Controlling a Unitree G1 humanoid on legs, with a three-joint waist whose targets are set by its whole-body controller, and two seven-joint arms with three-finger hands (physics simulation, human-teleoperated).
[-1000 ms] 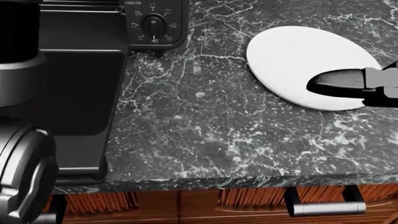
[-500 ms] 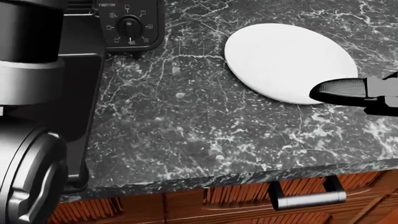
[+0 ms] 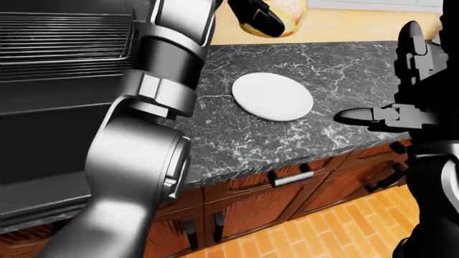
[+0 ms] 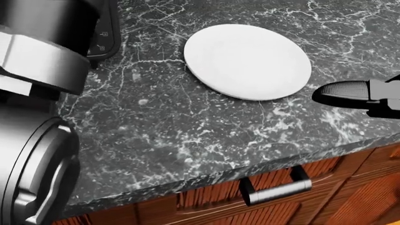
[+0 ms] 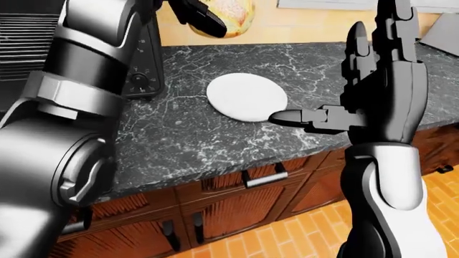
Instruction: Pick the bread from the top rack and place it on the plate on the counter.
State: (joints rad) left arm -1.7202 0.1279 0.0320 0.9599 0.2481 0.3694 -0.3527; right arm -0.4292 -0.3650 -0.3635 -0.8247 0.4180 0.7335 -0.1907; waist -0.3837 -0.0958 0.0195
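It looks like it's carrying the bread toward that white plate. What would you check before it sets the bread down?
1. Bread held in the left hand: ok, dark fingers wrap it.
2. Plate bare: ok.
3. Bread above the plate: not ok, it sits up and left of the plate in the eye views.
4. Right hand off the plate: ok, open, beside the plate's right edge.
5. Grip firmness: cannot tell.
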